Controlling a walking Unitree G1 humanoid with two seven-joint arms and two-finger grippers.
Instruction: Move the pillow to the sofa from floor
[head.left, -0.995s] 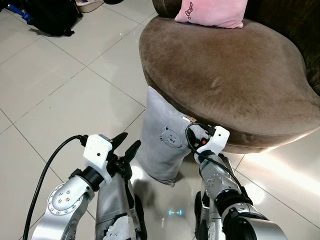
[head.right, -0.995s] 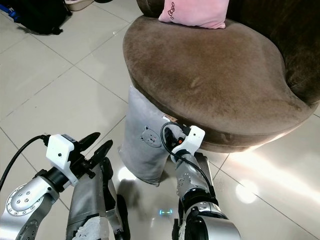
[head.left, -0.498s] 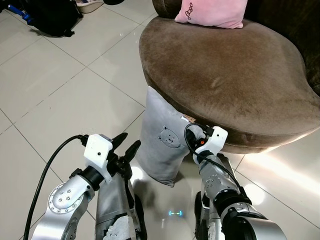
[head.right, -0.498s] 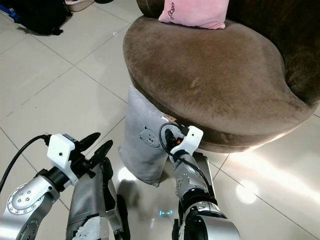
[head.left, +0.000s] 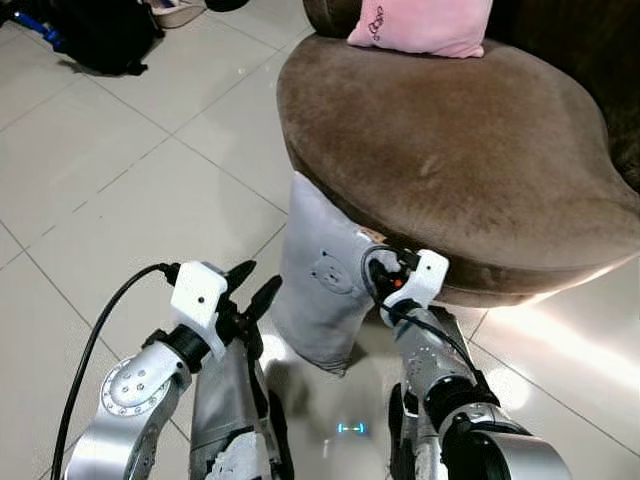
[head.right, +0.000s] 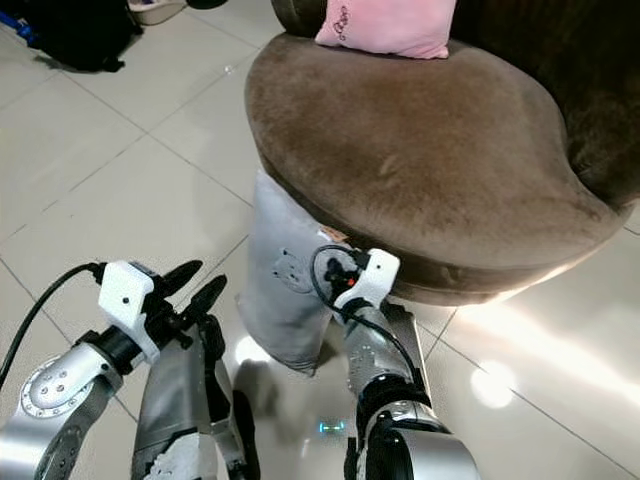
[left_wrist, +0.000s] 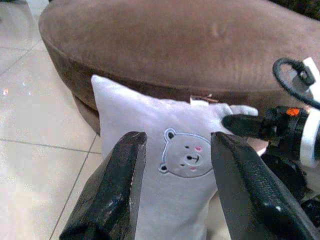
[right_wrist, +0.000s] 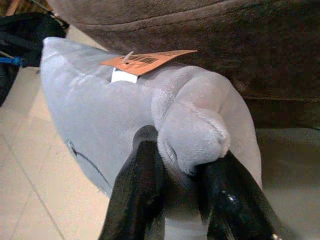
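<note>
While the grey bear pillow (head.left: 322, 275) stands upright on the tiled floor (head.left: 130, 190), leaning against the brown sofa (head.left: 450, 150), I have only a corner pinched, so the lift is all left to do.

My right gripper (right_wrist: 185, 165) has its fingers clenched on the pillow's upper corner, just under the sofa's seat edge, bunching the plush beside an orange tag (right_wrist: 145, 61). My left gripper (left_wrist: 175, 185) hangs near the pillow's face on the side away from the sofa, fingers spread and released, holding nothing. That face carries a stitched bear with pink cheeks. A pink cushion (head.left: 420, 25) already lies at the sofa's back.
</note>
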